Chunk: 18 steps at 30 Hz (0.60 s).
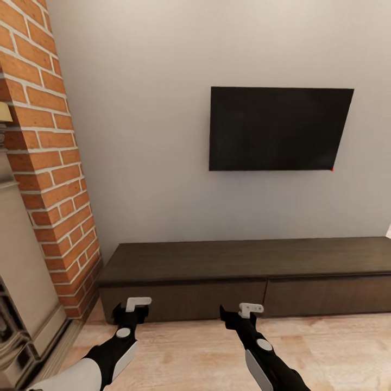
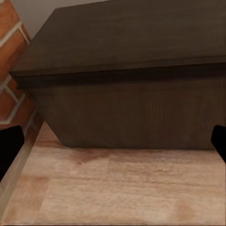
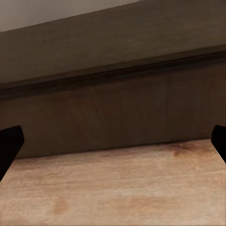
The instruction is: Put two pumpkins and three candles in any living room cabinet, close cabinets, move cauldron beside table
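Head view shows our two arms reaching forward over the pale wood floor, both short of the cabinet. Our left gripper hangs just before the cabinet's left drawer front, near its left end, touching nothing. In the left wrist view its fingers sit wide apart at the picture's edges, with nothing between them. Our right gripper hangs before the same drawer front, close to the seam between the two fronts; in the right wrist view its fingers are likewise spread wide and hold nothing. Both cabinet drawer fronts are flush and closed. Left of the cabinet stands a brick column. Above the cabinet, a dark screen hangs on the grey wall.
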Motion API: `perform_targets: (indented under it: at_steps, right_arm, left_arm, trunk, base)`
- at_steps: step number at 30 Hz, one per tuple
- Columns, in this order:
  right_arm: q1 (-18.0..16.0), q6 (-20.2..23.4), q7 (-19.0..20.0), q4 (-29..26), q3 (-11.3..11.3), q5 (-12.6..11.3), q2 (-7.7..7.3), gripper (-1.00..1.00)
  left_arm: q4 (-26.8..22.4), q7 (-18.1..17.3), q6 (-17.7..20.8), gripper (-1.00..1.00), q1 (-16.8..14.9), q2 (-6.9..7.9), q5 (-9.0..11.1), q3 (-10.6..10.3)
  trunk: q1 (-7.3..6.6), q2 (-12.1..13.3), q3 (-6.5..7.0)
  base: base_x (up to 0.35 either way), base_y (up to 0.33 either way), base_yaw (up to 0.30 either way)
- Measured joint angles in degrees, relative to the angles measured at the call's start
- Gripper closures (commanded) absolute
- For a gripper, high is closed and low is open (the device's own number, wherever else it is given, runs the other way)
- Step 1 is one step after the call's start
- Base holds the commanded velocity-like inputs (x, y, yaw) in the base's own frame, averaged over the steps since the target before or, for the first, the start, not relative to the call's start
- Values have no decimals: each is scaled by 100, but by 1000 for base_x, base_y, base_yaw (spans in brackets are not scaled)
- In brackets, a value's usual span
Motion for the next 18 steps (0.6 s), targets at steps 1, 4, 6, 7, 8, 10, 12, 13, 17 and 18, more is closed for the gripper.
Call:
perform_targets:
  at_steps: [1,4,6,7,8,10,12,13,17,18]
  right_arm:
    - [0,0,29,0,1,0,0,-100]
    - [0,0,116,-1,6,0,-1,-100]
    - [0,3,174,3,10,-8,-3,-100]
    - [0,11,203,18,-21,-36,-17,-100]
    - [32,43,232,50,-53,-69,-47,-100]
    - [97,108,290,114,-116,-135,-57,-100]
    - [163,133,348,179,-179,-200,-55,-100]
    - [195,139,377,211,-210,-233,-54,-100]
    - [263,132,3571,613,-2081,-861,-25,-100]
    - [265,159,4997,609,-2123,-903,-5,-100]
  left_arm:
    - [32,33,32,-100,0,0,-1,0]
    - [40,130,129,-100,0,0,-4,-1]
    - [49,195,194,-100,-1,1,-4,-1]
    - [57,228,225,-100,-2,4,3,-1]
    - [20,259,262,-100,-33,-27,-32,-36]
    - [-46,323,329,-100,-67,-93,-102,-104]
    - [-111,387,395,-100,-76,-158,-168,-172]
    - [-143,419,428,-100,-69,-190,-200,-206]
    - [-1906,513,3065,-100,150,-155,-433,-376]
    - [-3050,513,3233,-100,220,-101,-441,-391]
  trunk:
    - [0,0,0]
    - [0,0,0]
    - [0,0,0]
    - [0,0,0]
    - [0,0,0]
    - [1,0,0]
    - [1,0,0]
    - [1,0,0]
    - [1,1,0]
    - [1,0,0]
  base:
    - [110,0,0]
    - [110,0,0]
    - [98,0,0]
    - [59,0,0]
    - [47,0,0]
    - [27,0,0]
    - [14,0,0]
    - [10,0,0]
    - [4,0,0]
    - [-21,0,0]
